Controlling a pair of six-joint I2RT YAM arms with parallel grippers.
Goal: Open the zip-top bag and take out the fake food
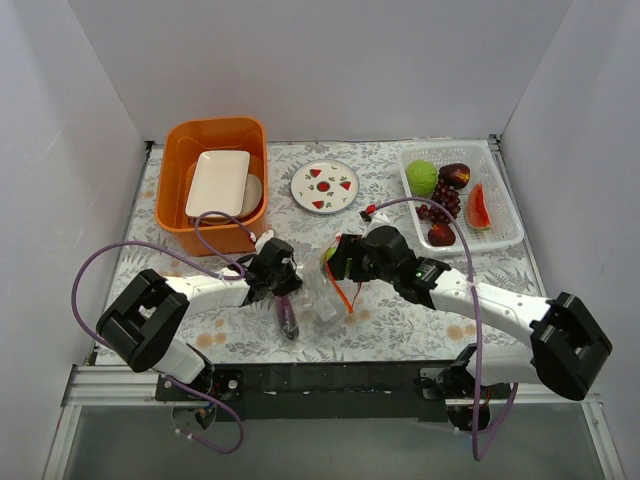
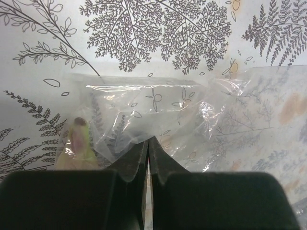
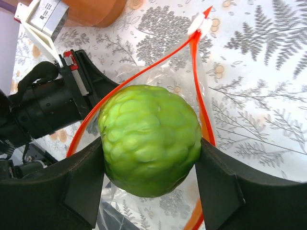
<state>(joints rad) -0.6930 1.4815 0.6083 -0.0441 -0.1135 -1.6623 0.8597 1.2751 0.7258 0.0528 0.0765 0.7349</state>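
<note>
fern-print tablecloth point(image 1: 400, 325), white walls point(image 1: 320, 60), l hand point(image 2: 147, 141) pinching zip-top bag point(image 2: 158, 110), r hand point(image 3: 151, 146) clamped on green fake food point(image 3: 144, 124)

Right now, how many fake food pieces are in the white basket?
5: green ball back left, dark red fruit beside it, grape bunch in the middle, red slice at right, dark red piece in front. Others may be hidden.
</note>
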